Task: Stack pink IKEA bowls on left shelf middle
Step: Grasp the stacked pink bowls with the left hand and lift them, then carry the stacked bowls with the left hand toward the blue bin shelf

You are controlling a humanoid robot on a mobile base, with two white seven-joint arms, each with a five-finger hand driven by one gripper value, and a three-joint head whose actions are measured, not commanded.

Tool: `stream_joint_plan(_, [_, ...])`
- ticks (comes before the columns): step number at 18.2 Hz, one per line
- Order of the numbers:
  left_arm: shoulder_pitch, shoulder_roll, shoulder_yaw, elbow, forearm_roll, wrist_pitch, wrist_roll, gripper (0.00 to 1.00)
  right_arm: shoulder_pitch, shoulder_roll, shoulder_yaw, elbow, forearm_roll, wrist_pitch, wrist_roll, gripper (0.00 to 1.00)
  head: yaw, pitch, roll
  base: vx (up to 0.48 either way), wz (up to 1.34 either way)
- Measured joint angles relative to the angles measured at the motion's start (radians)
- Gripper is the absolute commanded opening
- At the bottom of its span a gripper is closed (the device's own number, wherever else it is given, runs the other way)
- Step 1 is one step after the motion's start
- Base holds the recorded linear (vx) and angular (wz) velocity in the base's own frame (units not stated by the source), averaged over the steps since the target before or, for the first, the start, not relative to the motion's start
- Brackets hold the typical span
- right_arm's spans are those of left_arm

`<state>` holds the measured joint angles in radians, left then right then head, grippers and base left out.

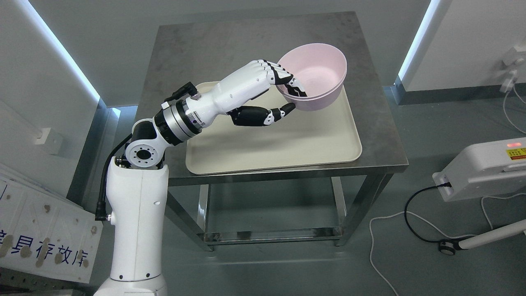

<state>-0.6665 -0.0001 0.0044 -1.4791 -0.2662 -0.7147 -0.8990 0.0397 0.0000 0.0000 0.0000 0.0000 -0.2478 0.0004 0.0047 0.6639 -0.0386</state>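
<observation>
A pink bowl (318, 74), which looks like two nested bowls, is tilted above the far right corner of a cream tray (287, 144) on a steel table (246, 41). My left hand (287, 96) reaches in from the lower left and is shut on the bowl's near left rim, fingers (283, 76) over the rim into the inside, thumb (283, 112) under the outer wall. The right arm does not show.
The table has an open lower steel frame (271, 234). A white device (489, 168) with cables lies on the floor at right. A white board (41, 230) with printed characters leans at lower left. Grey walls with light strips stand on both sides.
</observation>
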Motion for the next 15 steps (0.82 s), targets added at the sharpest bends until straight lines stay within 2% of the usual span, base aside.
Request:
stream_joint_plan(9, [0.026,0.058,0.053,-0.012,0.188,-0.005,-0.018,0.03,0.000,0.000,0.000,0.000,0.000,-0.004,0.000,1.00,0.0000,0.000,0.000,-0.074,-0.08])
stream_joint_plan(15, [0.066,0.094,0.069,-0.015,0.241,-0.002,-0.025,0.04,0.000,0.000,0.000,0.000,0.000,-0.002,0.000,1.00,0.0000,0.000,0.000,-0.172,-0.07])
